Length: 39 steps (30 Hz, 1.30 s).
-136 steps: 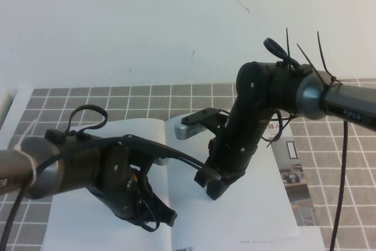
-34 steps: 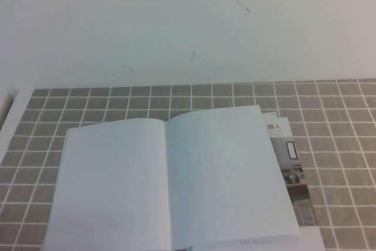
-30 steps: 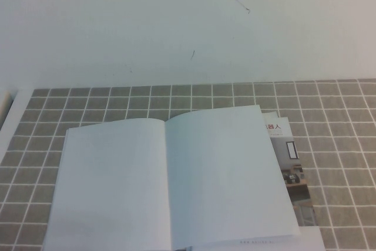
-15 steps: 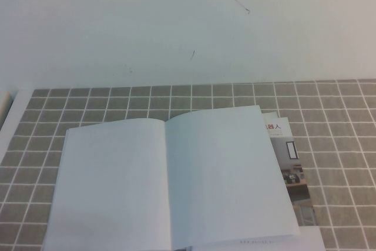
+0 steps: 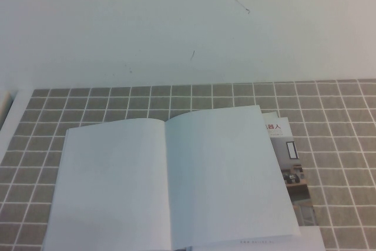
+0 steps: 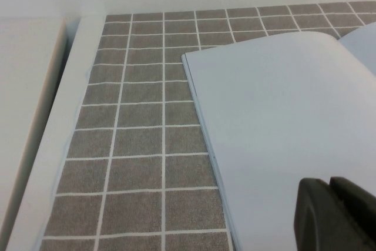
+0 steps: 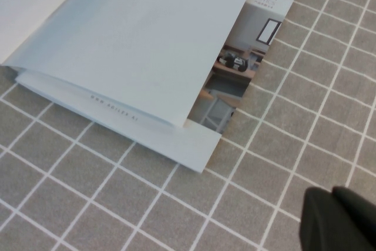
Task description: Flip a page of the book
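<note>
The book (image 5: 170, 180) lies open and flat on the grey tiled mat, both facing pages blank white. No printed robot-arm face shows. A lower sheet with red characters and room photos (image 5: 289, 157) sticks out past the book's right edge. Neither arm shows in the high view. In the left wrist view my left gripper (image 6: 331, 183) is shut and empty, above the book's left page (image 6: 282, 116). In the right wrist view my right gripper (image 7: 333, 192) is shut and empty over the mat, off the book's front right corner (image 7: 135, 33).
The grey tiled mat (image 5: 117, 101) runs under and around the book. A white raised border (image 6: 59, 145) edges the mat on the left. A white wall (image 5: 176, 22) stands behind. The protruding photo sheet also shows in the right wrist view (image 7: 241, 69).
Both arms, which were over the book 4.5 s ago, have left the high view. The book has lain still over the last second.
</note>
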Each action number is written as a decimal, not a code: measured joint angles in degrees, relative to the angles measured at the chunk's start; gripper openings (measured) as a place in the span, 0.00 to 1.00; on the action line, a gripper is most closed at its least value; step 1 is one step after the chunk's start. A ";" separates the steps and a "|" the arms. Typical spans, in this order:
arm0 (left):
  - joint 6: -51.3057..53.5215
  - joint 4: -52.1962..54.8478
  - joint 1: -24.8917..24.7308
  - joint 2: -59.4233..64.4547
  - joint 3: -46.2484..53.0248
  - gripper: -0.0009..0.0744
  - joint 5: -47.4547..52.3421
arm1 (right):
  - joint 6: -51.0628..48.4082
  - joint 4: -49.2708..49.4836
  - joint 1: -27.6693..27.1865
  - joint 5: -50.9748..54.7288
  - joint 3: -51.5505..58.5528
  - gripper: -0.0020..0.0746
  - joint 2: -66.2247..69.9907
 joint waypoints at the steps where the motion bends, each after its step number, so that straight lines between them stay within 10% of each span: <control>1: 0.10 0.00 0.00 0.00 0.00 0.01 0.00 | 0.00 0.00 0.00 0.00 0.00 0.02 0.00; 27: 0.87 -0.34 0.00 0.00 0.00 0.01 0.00 | 0.00 0.70 -0.62 -0.04 0.11 0.02 0.00; 39: 0.87 -0.45 0.00 0.00 0.00 0.01 0.00 | -3.93 3.59 -25.05 -21.22 15.59 0.02 -10.90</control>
